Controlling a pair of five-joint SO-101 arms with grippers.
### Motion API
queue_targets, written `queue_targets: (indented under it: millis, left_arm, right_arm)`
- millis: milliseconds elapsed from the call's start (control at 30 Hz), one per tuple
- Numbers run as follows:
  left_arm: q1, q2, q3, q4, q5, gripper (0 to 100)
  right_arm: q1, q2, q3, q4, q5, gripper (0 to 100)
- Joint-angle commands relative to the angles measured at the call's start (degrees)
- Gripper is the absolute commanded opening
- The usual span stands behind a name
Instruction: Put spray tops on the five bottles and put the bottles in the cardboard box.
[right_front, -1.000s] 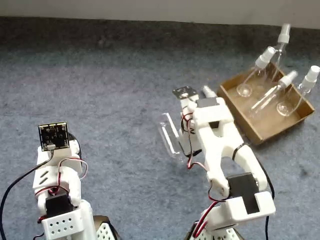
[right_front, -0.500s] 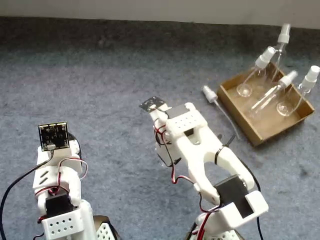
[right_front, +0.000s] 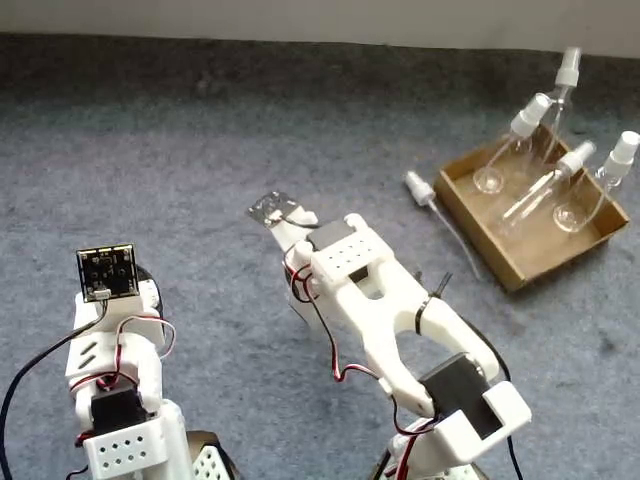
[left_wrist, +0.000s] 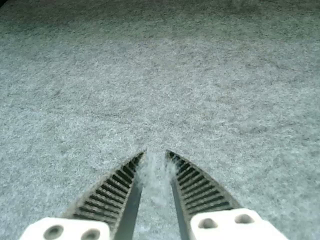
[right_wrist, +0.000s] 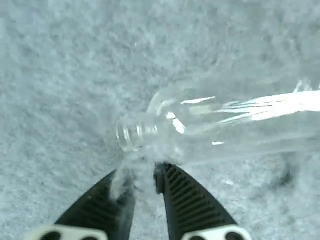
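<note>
**Last bottle uncapped, lying on counter**

High: R arm (right_front: 380, 300) over counter (right_front: 180, 160). Four capped bottles (right_front: 512, 150) in cardboard box (right_front: 478, 232), loose spray top (right_front: 418, 186) just beside it.
L wrist: left gripper (left_wrist: 156, 153) jaws nearly closed, empty.
R wrist: right gripper (right_wrist: 140, 172) jaws nearly closed, empty, tips just beside open-necked bottle (right_wrist: 225, 130) lying on its side.
</note>
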Motion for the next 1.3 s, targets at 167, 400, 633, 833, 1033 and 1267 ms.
queue_targets:
  millis: [167,400,633,833,1033,1267]
  left_arm:
    - [1.10,-0.48,1.01,-0.97,-0.53,2]
    - [1.10,-0.48,1.01,-0.97,-0.53,2]
    - [1.10,-0.48,1.01,-0.97,-0.53,2]
    - [1.10,-0.48,1.01,-1.05,-0.53,2]
    - [1.10,-0.48,1.01,-1.05,-0.53,2]
    - [1.10,-0.48,1.01,-1.05,-0.53,2]
  right_arm:
    - [-0.57,-0.48,-0.84,-10.15,0.62,1.5]
    - [-0.57,-0.92,-0.84,-10.07,0.62,1.5]
    - [-0.84,-0.92,-0.75,-10.07,12.92,1.5]
    - [-0.48,-0.84,-2.86,-10.59,22.95,1.2]
    - [1.36,-0.84,-5.93,-10.59,23.21,1.2]
    - [5.32,-0.75,-15.08,-10.51,38.42,1.7]
